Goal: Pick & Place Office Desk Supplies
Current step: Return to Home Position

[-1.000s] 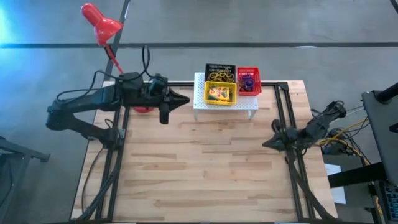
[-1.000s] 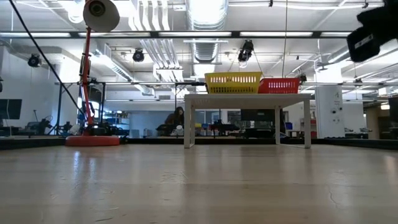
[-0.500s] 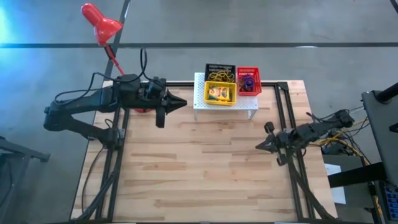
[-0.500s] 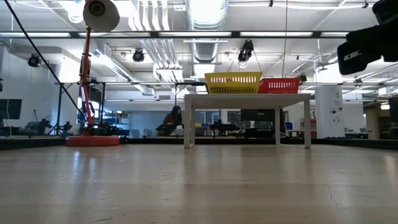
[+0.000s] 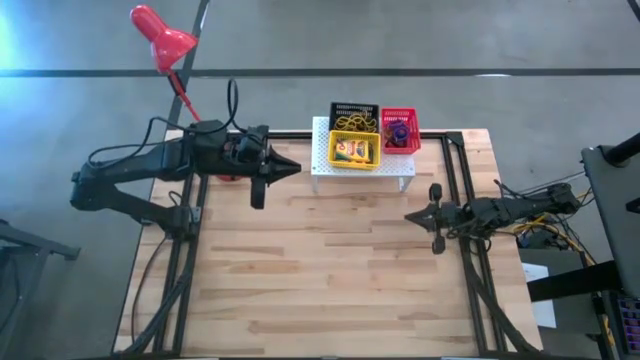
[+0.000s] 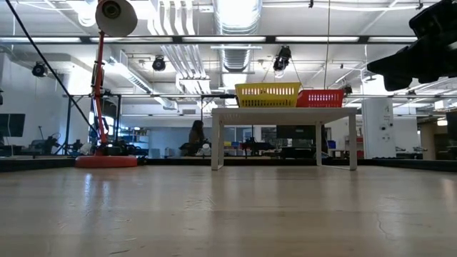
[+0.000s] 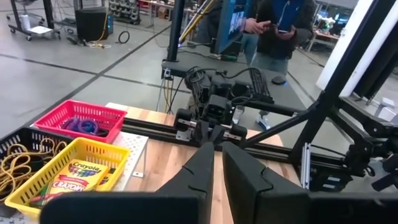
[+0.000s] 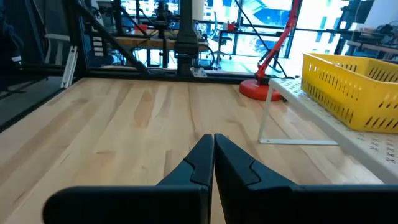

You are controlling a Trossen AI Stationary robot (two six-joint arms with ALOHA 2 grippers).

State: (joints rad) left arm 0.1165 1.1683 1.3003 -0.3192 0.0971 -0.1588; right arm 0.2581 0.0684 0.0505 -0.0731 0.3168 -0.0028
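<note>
**Office desk supplies sorted on the stand; both arms clear of it**

Office desk supplies all lie in three trays on the white perforated stand (image 5: 322, 160) at the far edge of the table (image 5: 330, 270). A crayon box (image 5: 352, 151) sits in the yellow tray (image 5: 374, 160), yellow rubber bands (image 5: 357, 121) in the black tray (image 5: 345, 106), and purple and blue rings (image 5: 396, 131) in the red tray (image 5: 412, 142). No supply is visible on the bare wood.

Over the last second the trays and their contents have not moved. The right arm has turned and shifted slightly at the table's right edge and now reaches level toward the middle. Its right gripper (image 5: 410, 215) is above open wood, well apart from the stand. The left gripper (image 5: 296, 168) has drawn back slightly and hangs just beside the stand's left end. Judged from this layout, sorting is finished and only the return to rest remains.

Right jaws, seen in the right wrist view (image 8: 213, 138), are closed tip to tip and hold nothing. Left jaws, seen in the left wrist view (image 7: 217, 147), are all but closed, with only a narrow slit between the fingers. They also hold and touch nothing. The red desk lamp (image 5: 160, 35) stands on the table near its far left corner.
</note>
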